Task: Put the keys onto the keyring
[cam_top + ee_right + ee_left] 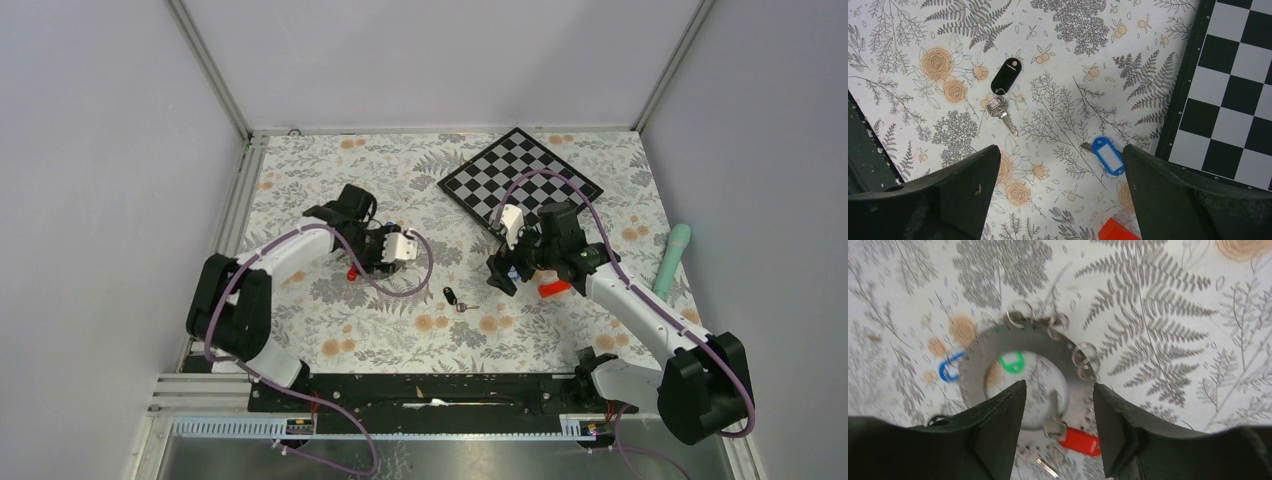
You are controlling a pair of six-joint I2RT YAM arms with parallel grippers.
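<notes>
The left gripper (1058, 387) has its jaws apart with nothing clamped. Its tips hang directly over the keyring (1048, 337), left of centre on the floral table cover (1168, 405); they are clear of the ring. Small wire loops (1085, 356) sit along the ring's far and right rim. A green tag (1012, 362) shows within the central hole. A blue tag (950, 369) lies just outside the left rim, and a red-tagged key (1079, 441) lies at the near rim, between the fingers.

The right gripper (1059, 150) has its jaws spread wide and empty, above the cover. Beneath it a black-tagged key (1006, 76) and a blue-tagged key (1108, 156) lie loose and apart. The blue one lies near the edge of the chequered board (1233, 95). A corner of a red block (1115, 231) shows at the near edge.
</notes>
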